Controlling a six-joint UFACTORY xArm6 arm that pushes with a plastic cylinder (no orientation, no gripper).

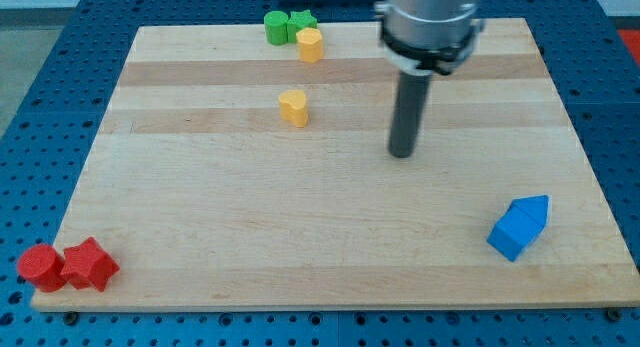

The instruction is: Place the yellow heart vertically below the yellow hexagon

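Note:
The yellow heart [293, 107] lies on the wooden board [300, 227] left of centre, in the upper part. The yellow hexagon [310, 44] stands above it and slightly to the right, near the board's top edge. My tip [402, 153] rests on the board to the right of the heart and a little lower, well apart from it and touching no block.
Two green blocks [288, 27] sit at the top edge, touching the yellow hexagon's upper left. Two blue blocks [520, 227] lie together at the lower right. A red cylinder [40, 266] and a red star [89, 265] sit at the lower left corner.

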